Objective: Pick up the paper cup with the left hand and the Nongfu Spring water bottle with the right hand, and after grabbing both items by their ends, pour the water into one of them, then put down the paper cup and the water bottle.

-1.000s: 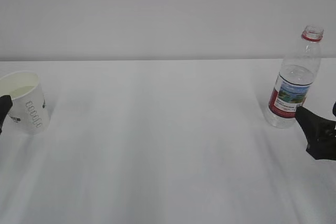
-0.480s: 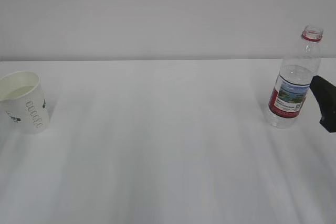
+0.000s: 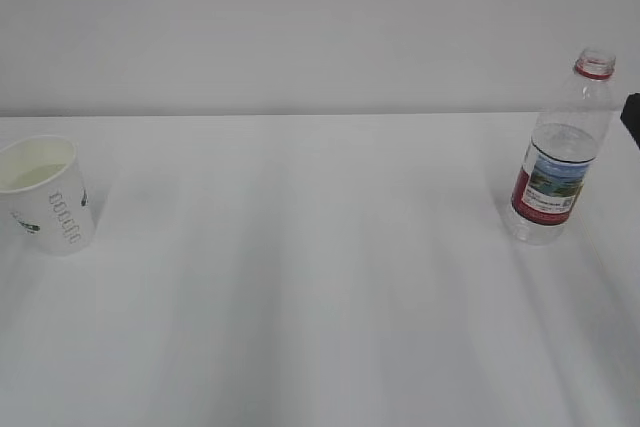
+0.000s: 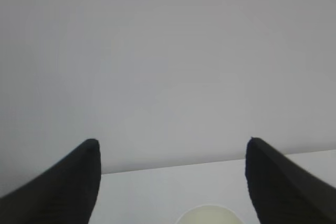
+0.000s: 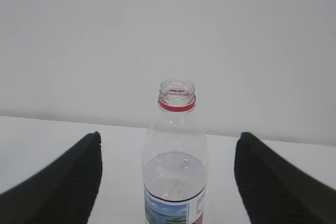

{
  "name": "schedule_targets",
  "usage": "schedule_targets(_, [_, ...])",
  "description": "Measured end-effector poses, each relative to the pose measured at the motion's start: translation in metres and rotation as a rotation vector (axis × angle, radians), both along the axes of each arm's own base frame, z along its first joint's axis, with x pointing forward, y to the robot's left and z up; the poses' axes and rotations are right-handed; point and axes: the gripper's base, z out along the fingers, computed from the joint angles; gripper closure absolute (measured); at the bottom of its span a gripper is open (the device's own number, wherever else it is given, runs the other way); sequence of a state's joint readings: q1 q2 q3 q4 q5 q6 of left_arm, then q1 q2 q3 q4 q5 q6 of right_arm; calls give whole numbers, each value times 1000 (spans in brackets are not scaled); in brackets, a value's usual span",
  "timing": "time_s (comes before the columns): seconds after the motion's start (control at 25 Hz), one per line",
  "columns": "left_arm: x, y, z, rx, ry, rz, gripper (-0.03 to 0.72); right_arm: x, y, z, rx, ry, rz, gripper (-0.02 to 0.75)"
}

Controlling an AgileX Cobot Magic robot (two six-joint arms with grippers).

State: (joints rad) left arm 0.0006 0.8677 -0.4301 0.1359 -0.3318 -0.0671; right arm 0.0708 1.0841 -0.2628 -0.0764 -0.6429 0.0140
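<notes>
The paper cup [image 3: 48, 195] stands upright at the table's left, white with grey-green marks; only its cream rim [image 4: 209, 215] shows at the bottom of the left wrist view. My left gripper [image 4: 173, 142] is open above and in front of it, touching nothing, and is out of the exterior view. The Nongfu Spring water bottle [image 3: 560, 162] stands uncapped at the right, red neck ring, red label. Water [image 5: 174, 177] fills it to just above the label. My right gripper [image 5: 168, 136] is open, its black fingers [image 5: 68, 182] wide on either side of the bottle [image 5: 176, 156], apart from it.
The white table [image 3: 320, 277] runs back to a plain pale wall [image 3: 320, 27]. A sliver of my right hand [image 3: 632, 119] shows at the exterior view's right edge, beside the bottle.
My left gripper's tip has withdrawn past the left edge. My right gripper has risen and pulled back to the right edge. Cup and bottle have not moved.
</notes>
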Motion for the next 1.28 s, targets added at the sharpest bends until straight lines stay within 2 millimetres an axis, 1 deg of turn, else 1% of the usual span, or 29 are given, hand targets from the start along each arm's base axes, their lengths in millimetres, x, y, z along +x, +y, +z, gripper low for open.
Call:
schedule_targets(0.28, [-29,2,9,32,28,20,62,-20,-3,28,-33,-24,-11,146])
schedule_targets(0.52, [-59,4,18,36,15,44,63,-41,-5,38,-44,-17,-20,146])
schedule_targets(0.72, [-83,7,30,35,57,77,66,-59,-8,46,-54,7,-31,146])
schedule_targets(0.8, [-89,8,32,34,79,86,67,-66,-9,51,-56,15,-36,146])
schedule_targets(0.92, [-93,9,27,21,147,95,76,-76,-10,55,-59,41,-44,147])
schedule_targets(1.12, [-100,9,18,-14,246,99,104,-92,-12,54,-65,97,-55,147])
schedule_targets(1.28, [-109,8,17,-27,305,95,107,-104,-14,58,-68,144,-65,147])
